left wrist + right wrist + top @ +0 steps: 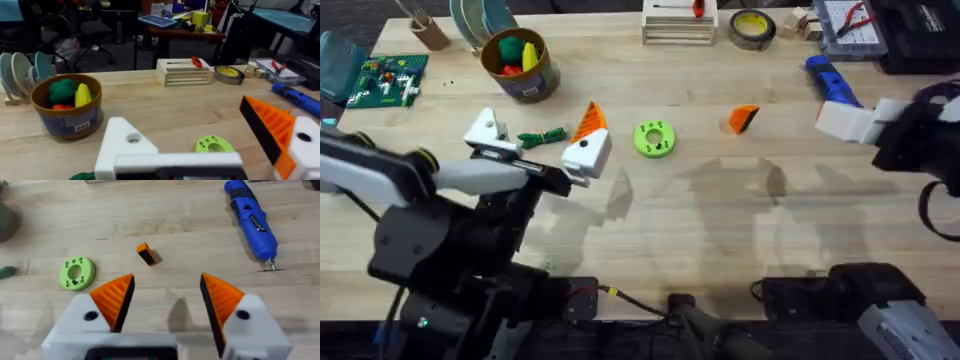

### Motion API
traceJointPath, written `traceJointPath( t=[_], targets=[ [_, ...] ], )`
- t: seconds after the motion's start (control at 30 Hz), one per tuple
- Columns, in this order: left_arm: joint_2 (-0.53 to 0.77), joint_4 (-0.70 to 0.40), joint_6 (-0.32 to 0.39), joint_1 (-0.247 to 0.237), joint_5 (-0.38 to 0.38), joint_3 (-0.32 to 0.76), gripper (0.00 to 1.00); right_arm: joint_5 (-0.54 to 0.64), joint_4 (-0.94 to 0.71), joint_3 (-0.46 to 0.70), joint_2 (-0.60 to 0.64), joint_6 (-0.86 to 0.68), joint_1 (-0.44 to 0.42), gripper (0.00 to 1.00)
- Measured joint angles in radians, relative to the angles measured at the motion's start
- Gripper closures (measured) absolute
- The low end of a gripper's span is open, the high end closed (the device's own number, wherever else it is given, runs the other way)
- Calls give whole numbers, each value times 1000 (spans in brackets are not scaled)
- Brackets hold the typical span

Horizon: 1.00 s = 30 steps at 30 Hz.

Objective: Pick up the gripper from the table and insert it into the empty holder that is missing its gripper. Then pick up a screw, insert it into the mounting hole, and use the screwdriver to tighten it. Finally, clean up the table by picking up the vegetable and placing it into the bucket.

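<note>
The loose orange gripper lies on the table right of centre, ahead of my right gripper, which is open with an orange wedge on both fingers. My left gripper is open and holds nothing. One of its fingers is the bare white holder; the other carries an orange wedge. The dark-green vegetable lies on the table to the left of the bare finger. The blue screwdriver lies at the far right. The bucket stands at the back left.
A lime-green disc with holes lies mid-table. At the back edge are a white slotted box with a red-handled tool, a yellow tape roll and a parts tray. A green circuit board sits far left.
</note>
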Motion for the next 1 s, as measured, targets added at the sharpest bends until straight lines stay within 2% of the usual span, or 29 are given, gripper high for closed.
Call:
traceJointPath(
  t=[0.17,0.6,0.87,1.0],
  targets=[
    [-68,21,-27,-1,0,-48,8,0,0,0,0,0,0,147],
    [-79,325,-42,-1,0,-186,8,0,0,0,0,0,0,148],
    [-79,329,-58,-2,4,-198,8,0,0,0,0,0,0,147],
    [-79,258,-63,-2,34,-198,8,0,0,0,0,0,0,148]
  ],
)
